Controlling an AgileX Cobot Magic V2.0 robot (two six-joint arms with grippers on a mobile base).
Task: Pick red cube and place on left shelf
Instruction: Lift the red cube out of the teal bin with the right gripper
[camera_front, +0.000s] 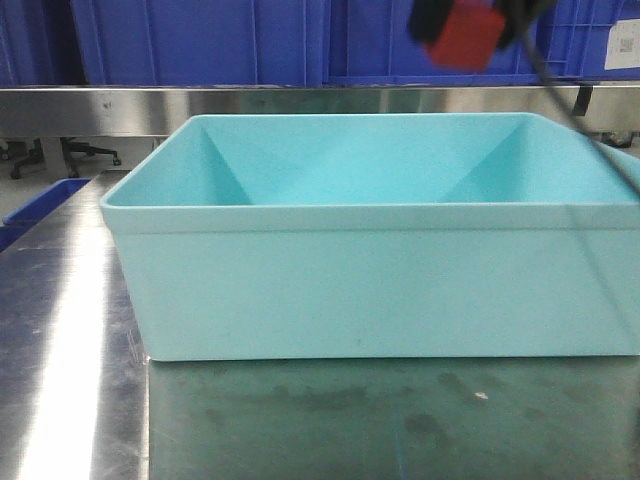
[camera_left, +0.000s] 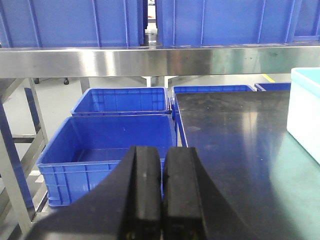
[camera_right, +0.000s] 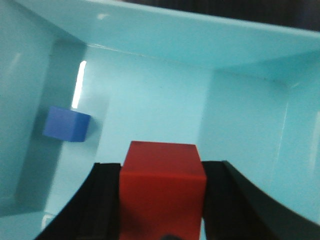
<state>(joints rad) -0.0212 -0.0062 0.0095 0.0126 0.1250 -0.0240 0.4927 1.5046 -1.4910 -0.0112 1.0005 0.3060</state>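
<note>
My right gripper (camera_right: 161, 200) is shut on the red cube (camera_right: 162, 187) and holds it in the air above the inside of the light turquoise bin (camera_right: 150, 95). In the front view the red cube (camera_front: 467, 37) hangs at the top right, above the bin's (camera_front: 380, 290) far right corner, with the right gripper (camera_front: 470, 25) blurred around it. My left gripper (camera_left: 162, 200) is shut and empty, off the table's left side, pointing at the blue crates below. The steel shelf rail (camera_left: 150, 60) runs across above it.
A blue cube (camera_right: 66, 124) lies on the bin's floor at its left wall. Blue crates (camera_left: 107, 150) stand on the floor left of the steel table (camera_left: 235, 150). More blue crates (camera_front: 200, 40) sit on the shelf behind the bin. A black cable (camera_front: 575, 110) hangs at right.
</note>
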